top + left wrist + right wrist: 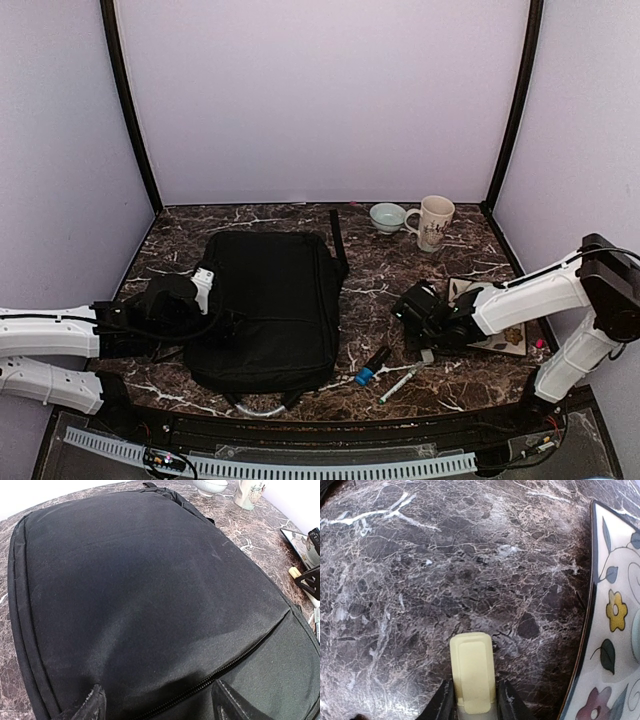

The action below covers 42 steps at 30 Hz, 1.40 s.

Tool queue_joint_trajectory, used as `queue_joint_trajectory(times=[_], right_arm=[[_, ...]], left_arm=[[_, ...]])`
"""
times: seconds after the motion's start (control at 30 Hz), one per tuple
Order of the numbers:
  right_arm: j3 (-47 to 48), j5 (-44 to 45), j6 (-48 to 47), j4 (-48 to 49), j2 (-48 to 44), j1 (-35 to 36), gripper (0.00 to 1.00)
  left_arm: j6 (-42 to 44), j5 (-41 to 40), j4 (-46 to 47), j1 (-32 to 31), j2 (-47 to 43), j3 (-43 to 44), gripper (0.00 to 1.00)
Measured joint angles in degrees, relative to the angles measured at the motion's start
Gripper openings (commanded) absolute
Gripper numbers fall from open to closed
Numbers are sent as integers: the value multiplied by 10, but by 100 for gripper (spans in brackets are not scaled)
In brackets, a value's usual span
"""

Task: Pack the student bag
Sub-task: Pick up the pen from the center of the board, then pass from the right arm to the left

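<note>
The student bag [270, 300], large, flat and black, lies at the table's left middle, and in the left wrist view the bag [140, 595] fills the picture with a closed zipper line running across its lower right. My left gripper [226, 328] hangs over its near left part. It is the left gripper [160, 706] whose jaws stand open, one on each side of the zipper, holding nothing. My right gripper [426, 342] is low over the marble right of the bag. This right gripper [474, 702] has its fingers pressed on both sides of a pale yellow-capped marker [472, 672].
A blue-capped pen [368, 372] and a white marker [400, 381] lie near the front edge between the arms. A flat floral-printed item [505, 335] with a dark border [615, 615] lies right of the right gripper. A bowl [387, 216] and mug [434, 221] stand at the back.
</note>
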Motion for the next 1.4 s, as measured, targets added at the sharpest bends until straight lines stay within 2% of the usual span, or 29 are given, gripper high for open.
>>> queue_joint_trajectory(times=[0.3,0.57,0.8,1.03,1.4], right_arm=[[-6,-7,-30,25,-2,0,18],[24,-6,-68,16,-2,25,17],[76,15,-92,17,-3,71,14],[85,10,-123,31,-27,128,12],[67,-45,-219,148,-120,215,9]], left_arm=[[5,8,20,-2,12,0,73],[9,25,31,-6,12,0,73],[9,63,51,-21,13,1,73],[0,125,103,-63,43,14,73],[-45,217,205,-99,105,49,72]])
